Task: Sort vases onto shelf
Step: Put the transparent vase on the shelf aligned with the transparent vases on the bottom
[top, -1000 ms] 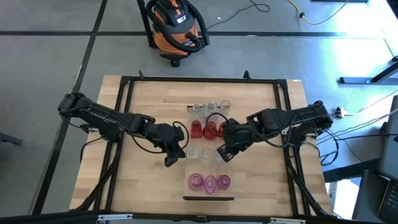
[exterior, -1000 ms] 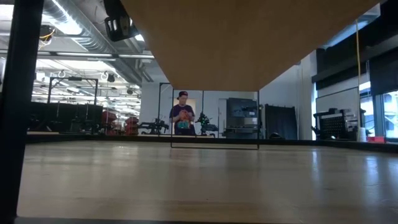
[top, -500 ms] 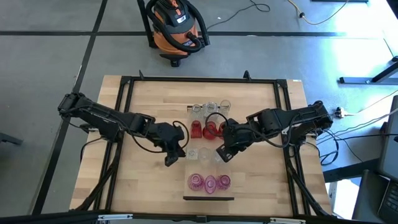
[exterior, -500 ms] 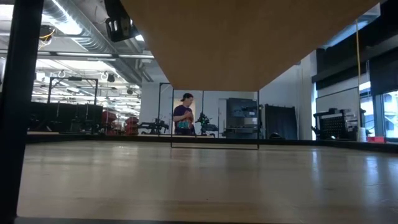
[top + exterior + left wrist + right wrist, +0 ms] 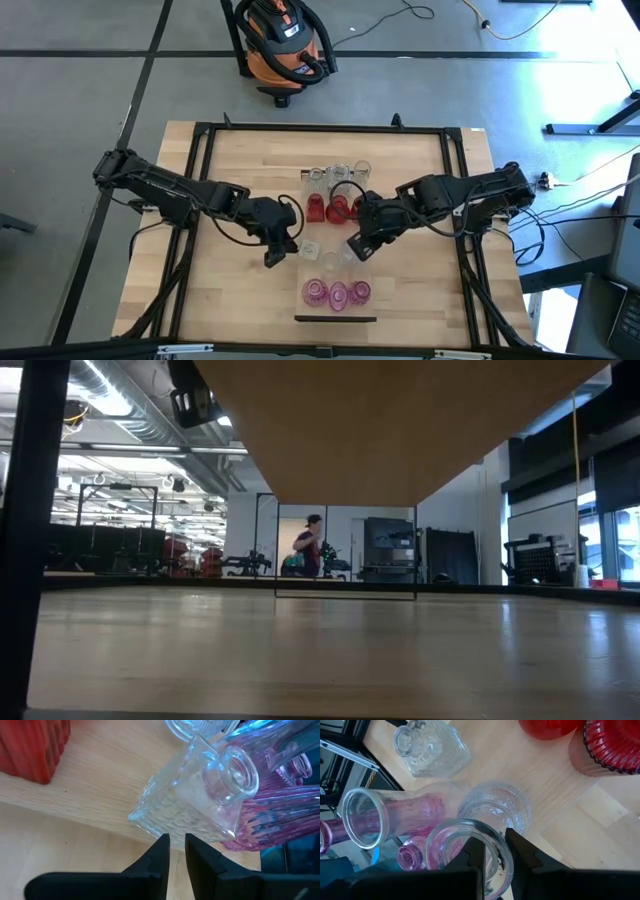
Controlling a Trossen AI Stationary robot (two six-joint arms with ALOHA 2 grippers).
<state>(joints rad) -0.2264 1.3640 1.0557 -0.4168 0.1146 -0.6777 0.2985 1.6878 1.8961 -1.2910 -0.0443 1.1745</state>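
Right gripper [image 5: 494,851] clamped on rim of clear vase [image 5: 465,851], mouth up, long axis vertical, directly beneath wrist, middle row of shelf [image 5: 316,232]. Left gripper [image 5: 173,851] nearly closed, empty, just short of square clear vase [image 5: 187,807], upright. Right arm nearer the held vase.

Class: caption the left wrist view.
Left pincer, nearly shut, at a clear square vase beside pink vases.

Pale shelf [image 5: 322,228] on tabletop [image 5: 240,290], bearing vases [image 5: 338,293]
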